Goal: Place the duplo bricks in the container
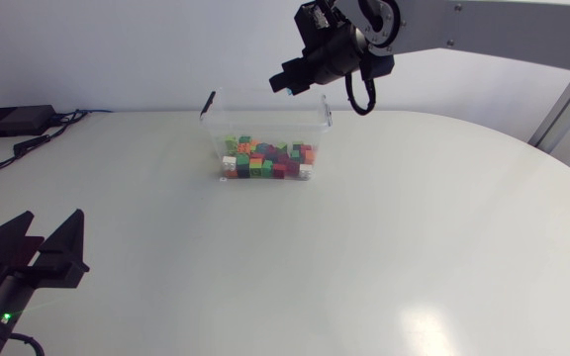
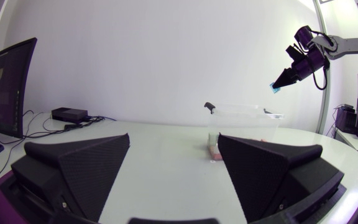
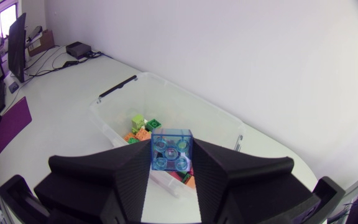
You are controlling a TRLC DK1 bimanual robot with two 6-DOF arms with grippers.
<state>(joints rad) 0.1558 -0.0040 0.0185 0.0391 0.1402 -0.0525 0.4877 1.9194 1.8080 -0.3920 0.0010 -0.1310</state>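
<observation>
A clear plastic container (image 1: 317,121) with black clips stands at the back middle of the table, holding several coloured duplo bricks (image 1: 265,158). My right gripper (image 1: 287,83) hangs above the container's back rim, shut on a translucent blue duplo brick (image 3: 171,149). Under that gripper the right wrist view shows the container (image 3: 113,123) and its bricks (image 3: 143,126). My left gripper (image 1: 49,239) rests open and empty at the table's near left corner. From the left wrist view the container (image 2: 244,119) stands ahead, with the right gripper (image 2: 278,84) and its blue brick (image 2: 275,88) above it.
A black box (image 1: 13,120) with cables lies at the table's far left edge. The white table (image 1: 394,247) stretches bare to the right of and in front of the container.
</observation>
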